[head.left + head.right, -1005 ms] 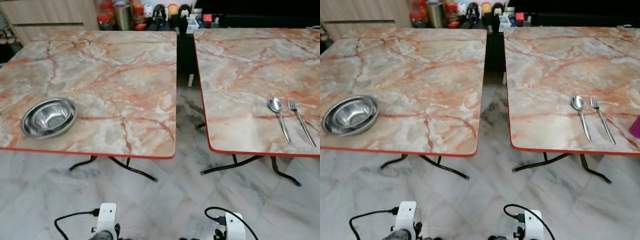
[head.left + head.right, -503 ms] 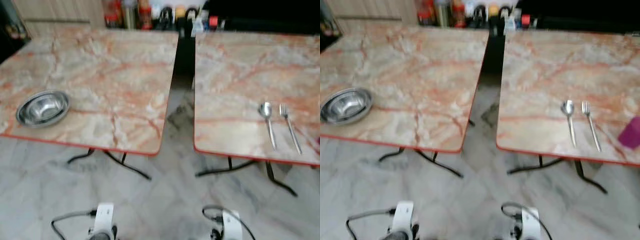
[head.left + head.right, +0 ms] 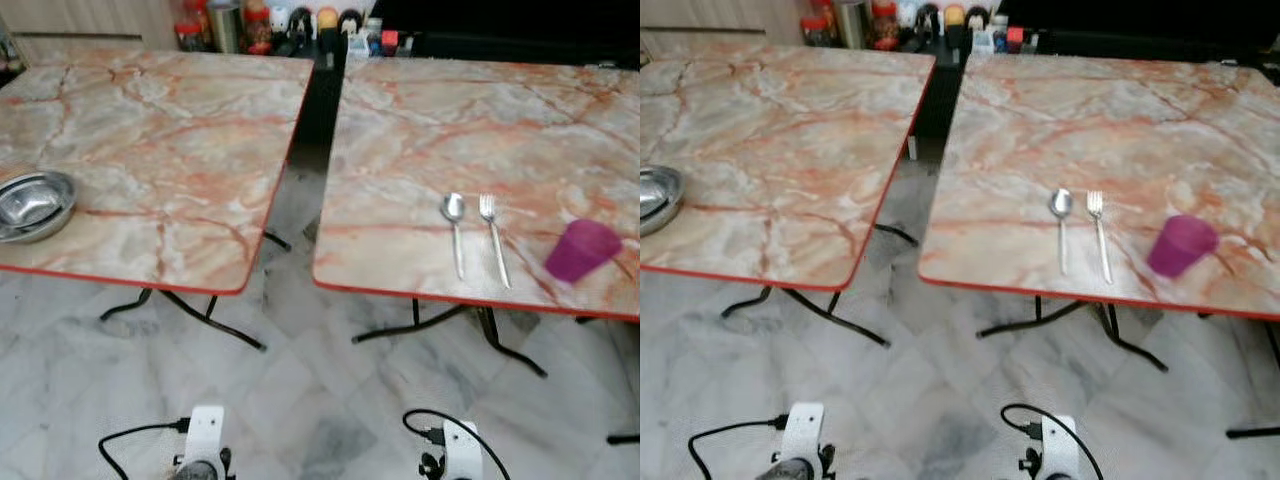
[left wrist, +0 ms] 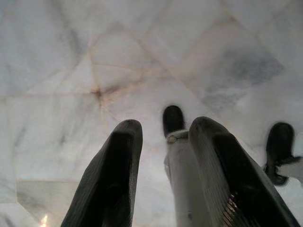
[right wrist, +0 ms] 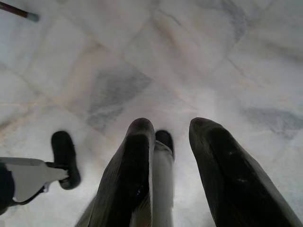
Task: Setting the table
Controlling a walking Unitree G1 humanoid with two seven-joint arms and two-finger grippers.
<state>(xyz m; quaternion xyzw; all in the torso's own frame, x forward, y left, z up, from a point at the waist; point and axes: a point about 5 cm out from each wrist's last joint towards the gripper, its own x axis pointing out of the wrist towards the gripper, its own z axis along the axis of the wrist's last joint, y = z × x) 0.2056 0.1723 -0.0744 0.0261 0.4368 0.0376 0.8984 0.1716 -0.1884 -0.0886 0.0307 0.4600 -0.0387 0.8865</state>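
Steel round bowl sits at the left marble-patterned table's near edge. On the right marble-patterned table lie a metal spoon, metal fork and purple plastic cup. Left gripper and right gripper hang over pale floor tiles, fingers parted, empty.

No writing, label, brand or number can be read. The small jars and bottles standing in a row beyond the far edge of the marble-patterned bench, at about 12 o'clock, are too small and blurred to make out any print.
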